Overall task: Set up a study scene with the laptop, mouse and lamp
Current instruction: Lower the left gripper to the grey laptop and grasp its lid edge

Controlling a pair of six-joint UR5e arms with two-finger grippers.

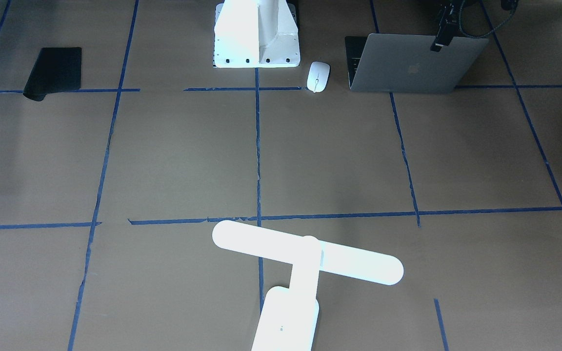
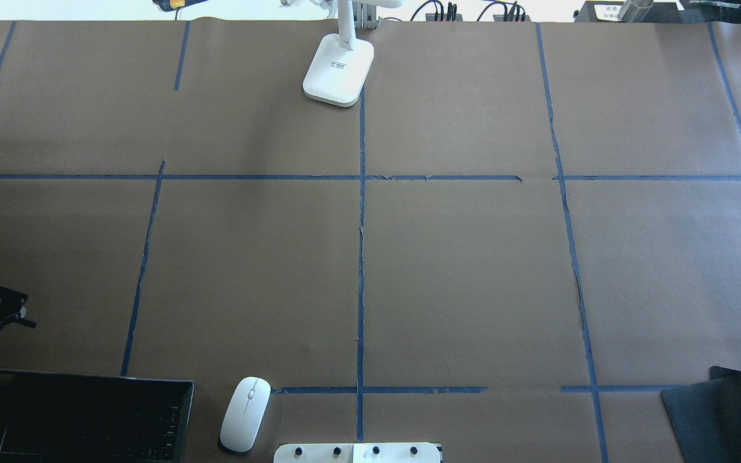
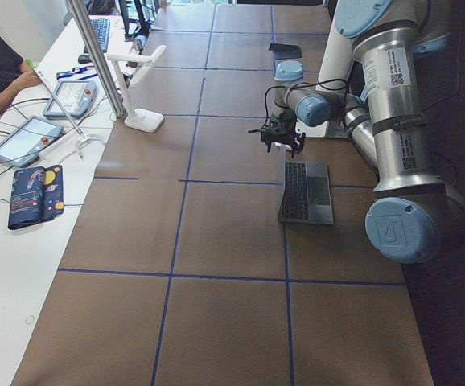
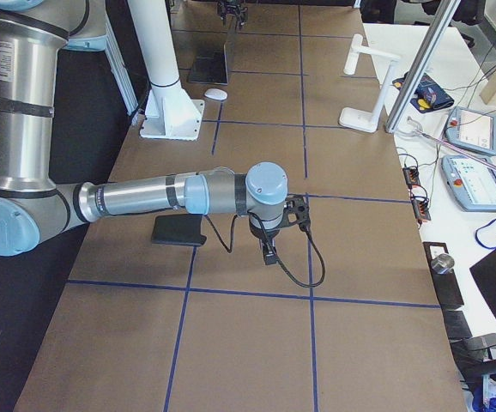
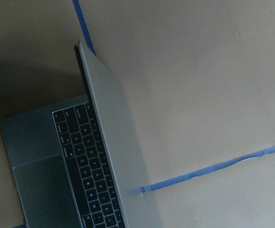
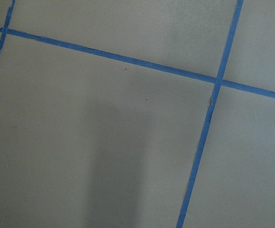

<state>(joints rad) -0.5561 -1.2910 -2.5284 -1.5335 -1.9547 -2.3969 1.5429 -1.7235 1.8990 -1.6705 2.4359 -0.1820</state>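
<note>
Hovering at the top edge of the raised lid, there's the left gripper [image 1: 438,45]. It's still open, not pinching that lid; its wrist camera shows only the lid edge-on and the black keys, no fingers.

The laptop [image 1: 408,68] sits open at the robot's near-left corner of the table [image 1: 164,161], keyboard toward the robot, logo facing us. The mouse [image 1: 318,76] lies just beside it, not touching, between it and the white pedestal [image 1: 256,44]. The lamp [image 1: 305,256] stands upright at the far edge, about centre, well apart from both.

My read is that the laptop step is in hand, but not done yet, even with the lid standing up like that. Next, that arm wants to close its fingers at the lid. Then there's the lamp, a long reach across, and I'd grip it low on the stem so the wide head doesn't tip it.

Over on the other side, the right gripper [image 4: 269,251] points down at bare paper near the black mat [image 1: 54,70]. It's spread, not clenched.

The count: one laptop, one mouse, one lamp, one mat, two arms.
</note>
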